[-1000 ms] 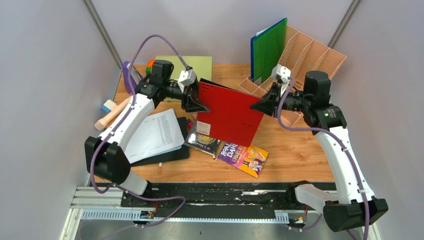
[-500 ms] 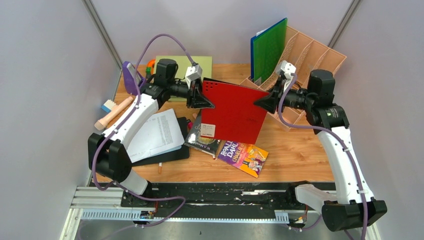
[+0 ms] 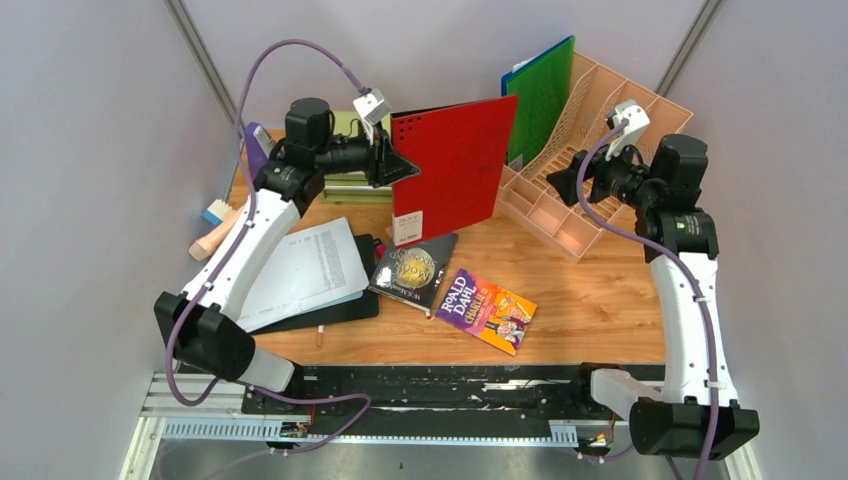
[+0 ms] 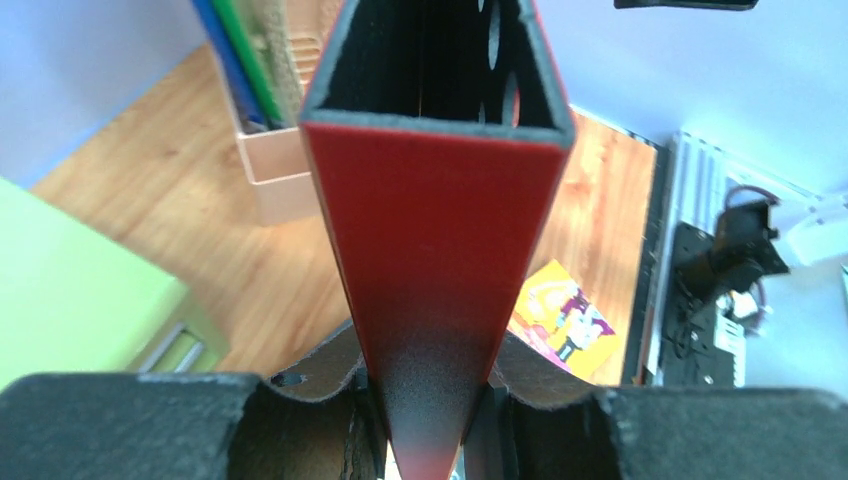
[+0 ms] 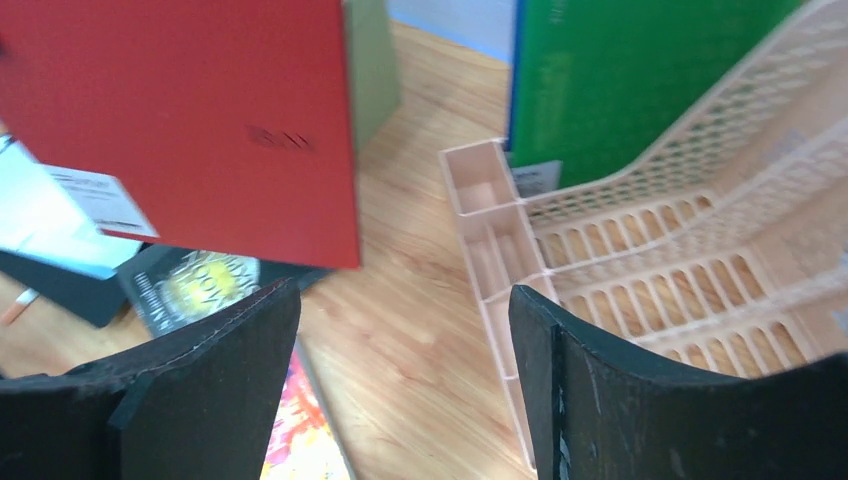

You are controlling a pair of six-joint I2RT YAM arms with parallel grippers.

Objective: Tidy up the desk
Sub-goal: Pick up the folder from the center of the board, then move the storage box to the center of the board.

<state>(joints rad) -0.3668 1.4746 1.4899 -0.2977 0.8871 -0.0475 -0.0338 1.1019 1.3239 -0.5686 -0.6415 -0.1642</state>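
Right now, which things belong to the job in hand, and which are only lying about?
In hand: red folder, left gripper shut on it, pink file rack (likely), open right gripper.
Lying about on the desk: dark book, Roald Dahl book, printed sheet.

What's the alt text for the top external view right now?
Left gripper holds a red folder upright above the desk, next to a peach file rack with a green folder standing in it. Right gripper is open near the rack, apart from the red folder. Books and papers lie on the desk.
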